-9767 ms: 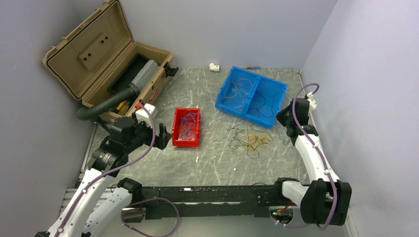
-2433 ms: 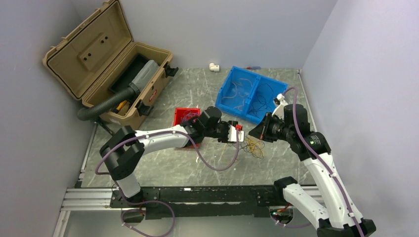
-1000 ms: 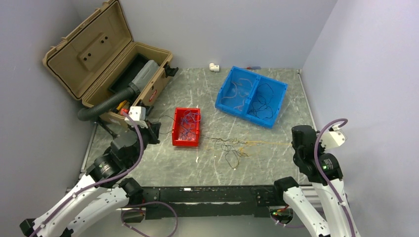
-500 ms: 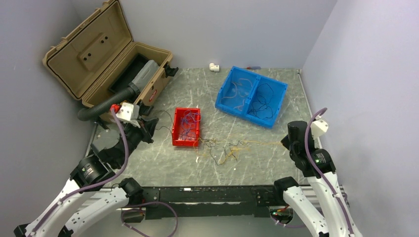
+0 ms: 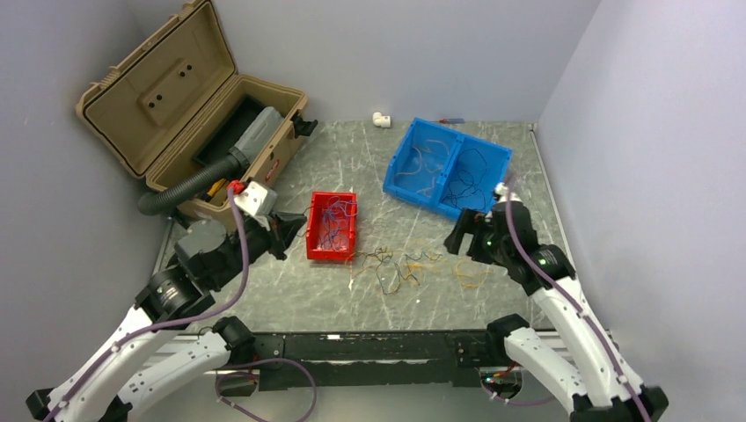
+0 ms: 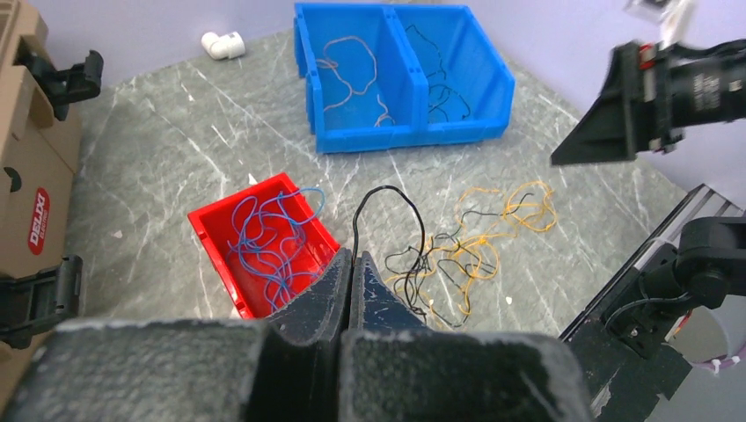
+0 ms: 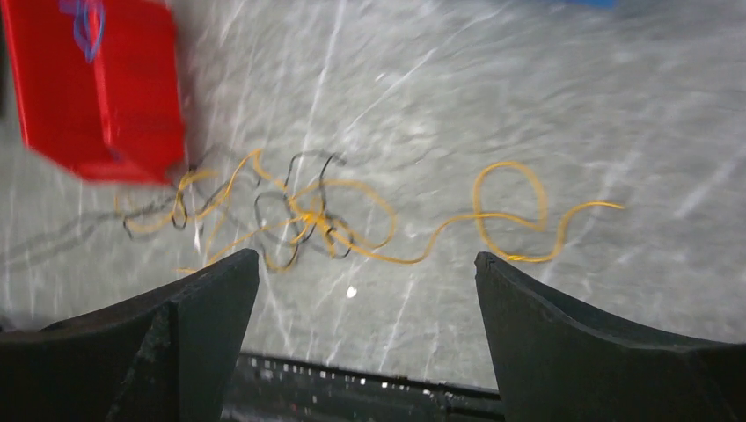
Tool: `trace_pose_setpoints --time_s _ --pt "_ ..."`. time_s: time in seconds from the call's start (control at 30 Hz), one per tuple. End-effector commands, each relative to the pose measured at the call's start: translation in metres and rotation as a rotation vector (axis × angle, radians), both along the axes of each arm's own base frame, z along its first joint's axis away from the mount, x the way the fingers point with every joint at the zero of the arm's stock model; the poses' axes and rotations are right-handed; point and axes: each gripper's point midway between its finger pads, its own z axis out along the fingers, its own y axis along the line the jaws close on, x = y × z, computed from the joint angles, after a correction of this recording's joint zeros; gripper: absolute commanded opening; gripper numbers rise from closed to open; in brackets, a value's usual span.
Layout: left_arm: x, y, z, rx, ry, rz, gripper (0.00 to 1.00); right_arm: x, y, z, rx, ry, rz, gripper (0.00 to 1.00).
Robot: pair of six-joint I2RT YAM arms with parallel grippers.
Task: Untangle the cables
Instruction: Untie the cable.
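1. You have a grey marbled table point(image 5: 369, 167).
2. Left arm raised. The left gripper point(image 6: 350, 264) is beside the red bin point(image 5: 332, 227), pressed together, pinching a black cable point(image 6: 387, 189).
3. The cables point(image 5: 400, 268) lie loose mid-table.
4. The right gripper point(image 7: 365, 257) is angled down over them, spread wide.
5. The case point(image 5: 158, 97) label point(image 6: 37, 220) reads "DELXI".

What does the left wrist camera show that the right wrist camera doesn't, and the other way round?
Only the left wrist: the white fitting, the tan case, and the left gripper shut on a black cable. Only the right wrist: the wide gap of the open right gripper, which the left wrist sees side-on. Both: the red bin, the edge of the blue bin and the yellow and black tangle on the table.
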Motion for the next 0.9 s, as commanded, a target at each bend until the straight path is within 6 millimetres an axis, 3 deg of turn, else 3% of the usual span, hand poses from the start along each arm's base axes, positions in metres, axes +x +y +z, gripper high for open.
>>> trace_pose_setpoints --time_s 0.0,0.23,0.6,0.87 --pt "-0.002 0.004 0.011 -0.029 -0.053 0.002 0.0 0.002 0.053 0.006 0.047 -0.042 0.287 0.96" --pt "-0.004 0.007 0.006 -0.03 -0.04 0.013 0.0 0.007 0.083 -0.023 0.093 0.019 0.36 0.96" --pt "0.007 0.032 -0.007 0.013 0.004 0.164 0.0 -0.003 0.075 -0.042 0.109 0.019 0.308 0.86" --pt "0.013 0.044 -0.016 0.034 0.035 0.243 0.0 -0.02 0.078 -0.055 0.153 0.02 0.351 0.7"
